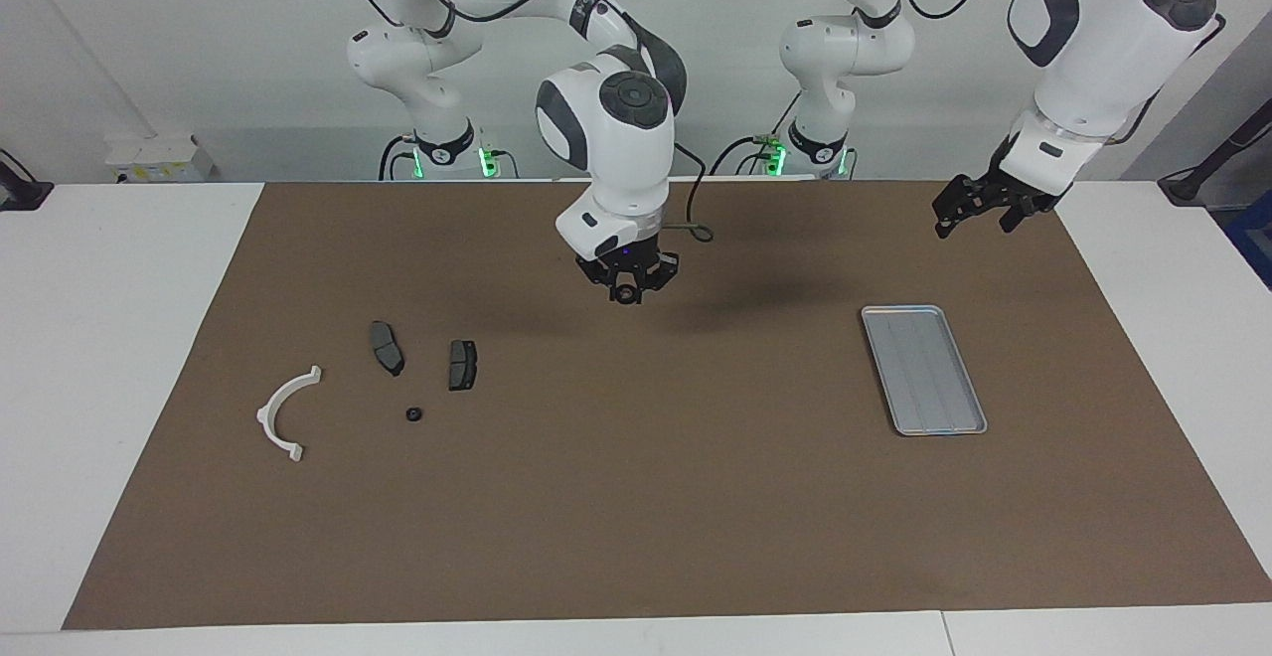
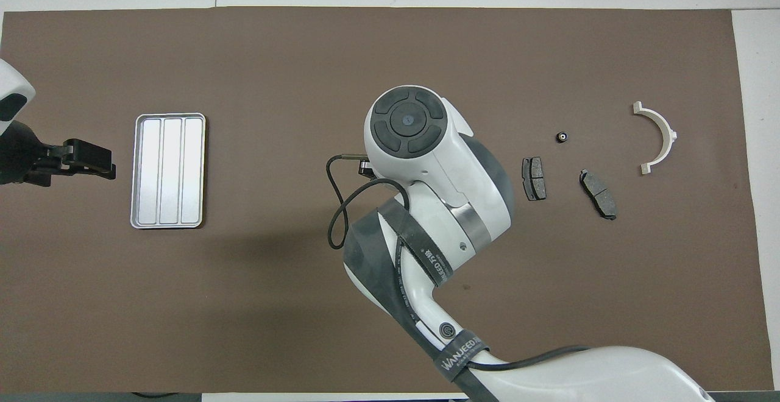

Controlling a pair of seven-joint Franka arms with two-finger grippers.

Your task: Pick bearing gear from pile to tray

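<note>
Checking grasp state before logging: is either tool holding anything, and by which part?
Right tool, raised over the mat mid-table, carries a small black round part between its fingertips; the contact spot can't be read. Left tool holds nothing, waiting near the tray.

Brown mat [image 1: 636, 497] covers white bench [image 1: 109, 358]. Tray [image 1: 923, 370] silver-grey with lengthwise ribs; half-ring bracket [image 1: 283, 412] white; two brake pads [image 1: 387, 347] [image 1: 462, 365] dark grey; small ring [image 1: 413, 414] black. Arms white with dark grey joint caps, each claw black.
</note>
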